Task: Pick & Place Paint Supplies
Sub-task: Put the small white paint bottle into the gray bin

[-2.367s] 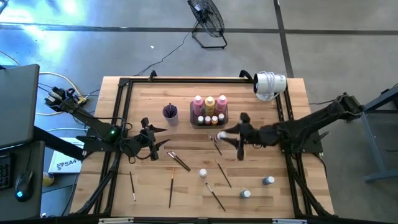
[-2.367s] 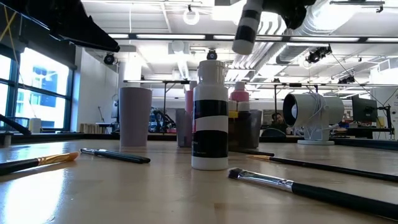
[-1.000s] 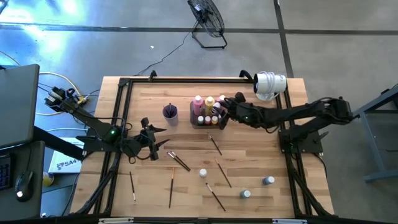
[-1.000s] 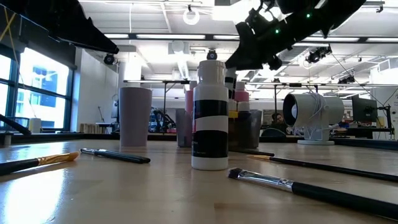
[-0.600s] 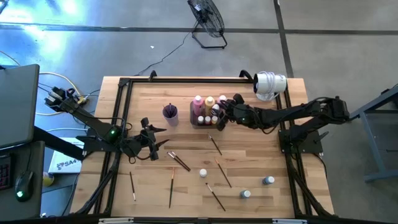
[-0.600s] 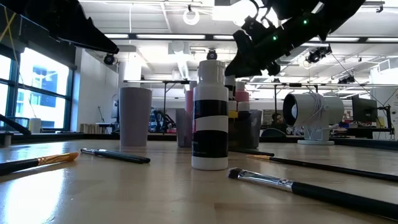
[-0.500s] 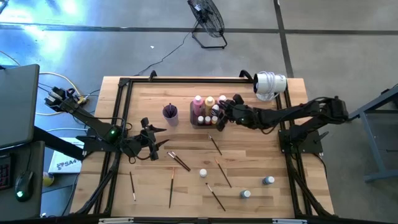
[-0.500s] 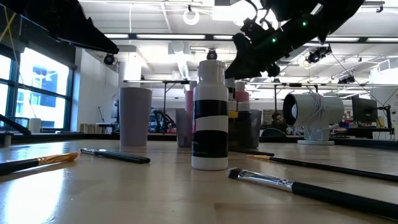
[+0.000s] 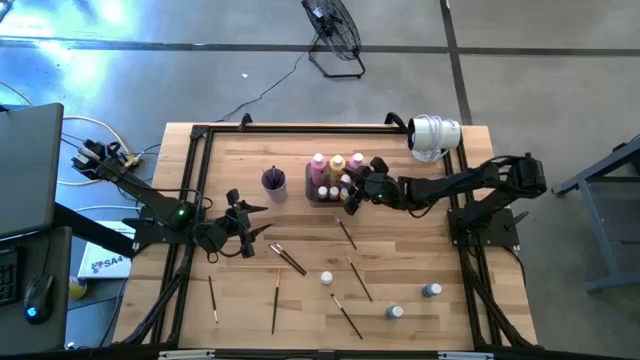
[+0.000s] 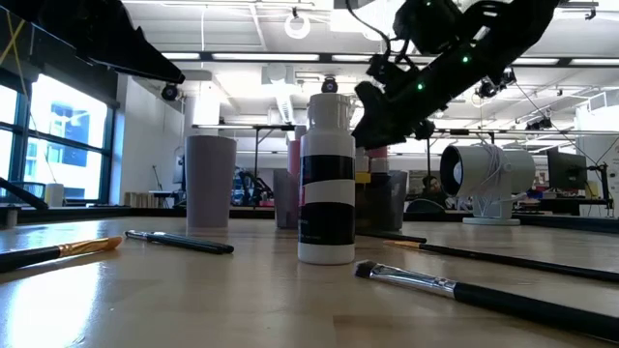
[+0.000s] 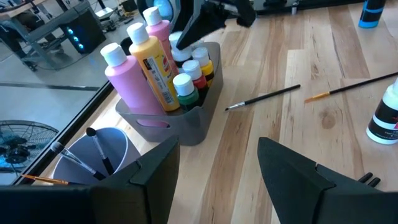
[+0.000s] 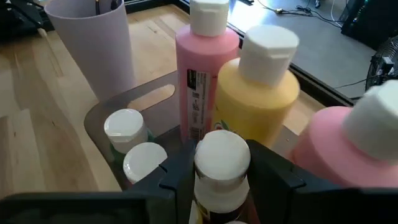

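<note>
Overhead, the right gripper (image 9: 350, 192) reaches over the right edge of the dark grey tray (image 9: 311, 192), which sits mid-table beside the purple cup (image 9: 274, 180) and holds a pink bottle (image 9: 319, 163) and a yellow bottle (image 9: 338, 164). Loose paintbrushes (image 9: 345, 233) and small white-capped bottles (image 9: 326, 278) lie scattered on the table (image 9: 250, 150) nearer the front. The left gripper (image 9: 250, 226) waits well to the left, jaws apart and empty.

From table height, the right arm hangs above the tray, behind a black-and-white bottle (image 10: 327, 184).

The left wrist view shows the tray's bottles, the cup with brushes, and its own fingers (image 11: 155, 168) spread wide.

The right wrist view shows its fingers (image 12: 177, 171) closed on a small white-capped bottle (image 12: 222, 163), held over the tray among the others.
</note>
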`<move>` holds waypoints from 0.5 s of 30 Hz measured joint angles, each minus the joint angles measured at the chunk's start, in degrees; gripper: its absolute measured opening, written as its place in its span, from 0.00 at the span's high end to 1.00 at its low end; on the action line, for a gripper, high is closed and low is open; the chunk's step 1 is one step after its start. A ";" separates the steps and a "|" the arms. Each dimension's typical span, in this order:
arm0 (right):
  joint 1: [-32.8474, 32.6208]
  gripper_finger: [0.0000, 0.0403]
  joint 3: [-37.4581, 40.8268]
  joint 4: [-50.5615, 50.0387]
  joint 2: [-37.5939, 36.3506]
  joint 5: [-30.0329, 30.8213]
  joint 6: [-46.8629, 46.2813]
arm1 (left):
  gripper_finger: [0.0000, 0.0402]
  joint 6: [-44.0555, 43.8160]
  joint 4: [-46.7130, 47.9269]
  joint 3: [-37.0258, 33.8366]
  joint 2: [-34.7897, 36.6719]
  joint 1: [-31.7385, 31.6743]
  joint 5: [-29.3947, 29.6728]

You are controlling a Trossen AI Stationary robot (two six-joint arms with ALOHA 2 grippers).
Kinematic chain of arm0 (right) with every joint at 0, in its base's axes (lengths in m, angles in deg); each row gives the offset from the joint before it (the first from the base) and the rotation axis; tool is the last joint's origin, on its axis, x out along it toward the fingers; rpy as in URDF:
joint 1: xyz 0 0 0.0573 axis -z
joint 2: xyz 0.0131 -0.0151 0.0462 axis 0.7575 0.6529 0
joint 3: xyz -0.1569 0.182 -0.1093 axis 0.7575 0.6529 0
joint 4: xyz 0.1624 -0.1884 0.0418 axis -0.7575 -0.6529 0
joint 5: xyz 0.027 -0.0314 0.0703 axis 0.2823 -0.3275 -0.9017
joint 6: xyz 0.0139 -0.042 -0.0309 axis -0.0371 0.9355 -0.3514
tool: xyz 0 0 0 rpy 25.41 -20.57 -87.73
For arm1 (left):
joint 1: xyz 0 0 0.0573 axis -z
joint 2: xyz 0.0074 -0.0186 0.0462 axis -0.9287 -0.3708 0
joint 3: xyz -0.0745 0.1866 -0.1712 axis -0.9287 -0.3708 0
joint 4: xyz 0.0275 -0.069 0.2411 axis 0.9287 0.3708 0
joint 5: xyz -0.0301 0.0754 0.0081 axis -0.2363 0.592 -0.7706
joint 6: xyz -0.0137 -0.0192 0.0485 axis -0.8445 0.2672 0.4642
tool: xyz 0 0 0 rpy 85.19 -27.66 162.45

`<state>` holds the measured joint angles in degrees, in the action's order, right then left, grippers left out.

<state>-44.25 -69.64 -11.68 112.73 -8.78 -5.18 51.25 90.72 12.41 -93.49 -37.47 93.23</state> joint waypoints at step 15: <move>0.00 0.58 0.00 0.65 0.93 0.02 0.20 | 0.47 0.00 0.21 0.00 0.00 0.00 -0.02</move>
<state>-44.25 -69.64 -11.03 113.66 -8.77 -4.98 51.25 90.93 12.41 -93.49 -37.47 93.21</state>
